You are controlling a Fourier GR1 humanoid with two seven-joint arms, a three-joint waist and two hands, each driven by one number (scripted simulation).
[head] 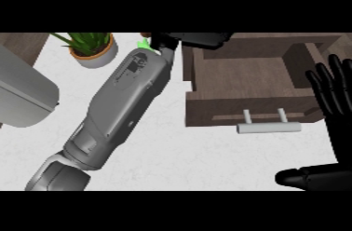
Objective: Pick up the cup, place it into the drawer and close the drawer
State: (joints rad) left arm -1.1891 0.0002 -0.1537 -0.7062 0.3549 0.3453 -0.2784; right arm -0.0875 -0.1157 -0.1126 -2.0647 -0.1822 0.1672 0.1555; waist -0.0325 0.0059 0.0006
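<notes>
Only a small bright green patch of the cup (144, 44) shows at the counter's far edge; the rest is hidden behind my left wrist. My left forearm runs diagonally from the lower left up to the top centre. Its black hand (199, 39) lies at the view's top edge, by the back left corner of the open drawer (206, 106). The dark wooden drawer stands pulled out at the right, with nothing visible inside and a pale bar handle (269, 127) on its front. My right hand (333, 97) rests open at the right edge, fingers up, beside the drawer.
A potted green plant (93, 49) stands at the back left, close to my left forearm. A large grey rounded appliance (21, 97) fills the left edge. The white counter (192, 155) stretches in front of the drawer.
</notes>
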